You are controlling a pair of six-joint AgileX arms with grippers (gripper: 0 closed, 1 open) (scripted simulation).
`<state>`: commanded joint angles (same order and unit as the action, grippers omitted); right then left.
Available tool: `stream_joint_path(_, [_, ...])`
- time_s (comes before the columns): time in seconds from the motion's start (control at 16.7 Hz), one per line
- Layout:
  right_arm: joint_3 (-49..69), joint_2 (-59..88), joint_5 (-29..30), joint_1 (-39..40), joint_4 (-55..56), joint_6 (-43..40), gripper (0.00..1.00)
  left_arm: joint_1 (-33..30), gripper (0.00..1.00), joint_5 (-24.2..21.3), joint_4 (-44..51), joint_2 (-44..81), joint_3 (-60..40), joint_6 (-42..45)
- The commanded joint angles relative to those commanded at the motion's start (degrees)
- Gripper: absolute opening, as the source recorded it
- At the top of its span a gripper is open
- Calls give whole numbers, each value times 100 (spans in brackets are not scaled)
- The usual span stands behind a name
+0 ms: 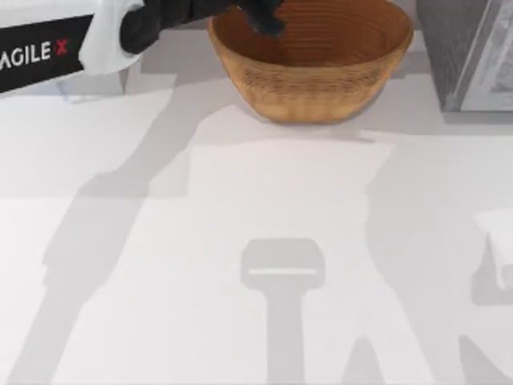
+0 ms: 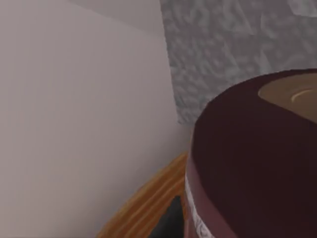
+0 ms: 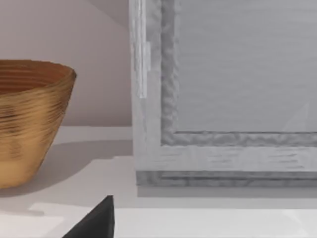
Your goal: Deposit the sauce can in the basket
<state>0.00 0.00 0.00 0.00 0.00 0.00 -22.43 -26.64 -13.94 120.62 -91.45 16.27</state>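
Note:
The golden-brown wicker basket [image 1: 313, 80] stands at the back middle of the table. My left gripper [image 1: 260, 18] hangs over the basket's left inner side, just past the rim. In the left wrist view the sauce can [image 2: 247, 163] sits very close, with a dark maroon body and a brown-gold top, held in the gripper above the basket rim [image 2: 148, 203]. My right arm [image 1: 498, 237] is parked at the table's right edge. In its wrist view the basket [image 3: 25, 124] stands some way off.
A tall grey box [image 1: 469, 52] stands at the back right, close to the basket; it is near in the right wrist view [image 3: 223, 99]. A pale wall rises behind the table. Arm shadows lie across the white tabletop [image 1: 240, 200].

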Motion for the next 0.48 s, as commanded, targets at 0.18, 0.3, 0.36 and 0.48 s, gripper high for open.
stream_joint_path(0.18, [0,0,0,0,0,0,100,-194,0,320,-492,152,-132,-840])
stream_joint_path(0.3, [0,0,0,0,0,0,100,-254,0,421,-643,196,-168,-1098])
stream_joint_path(0.36, [0,0,0,0,0,0,100,-266,0,440,-672,204,-175,-1147])
stream_joint_path(0.48, [0,0,0,0,0,0,100,-266,0,440,-672,204,-175,-1147])
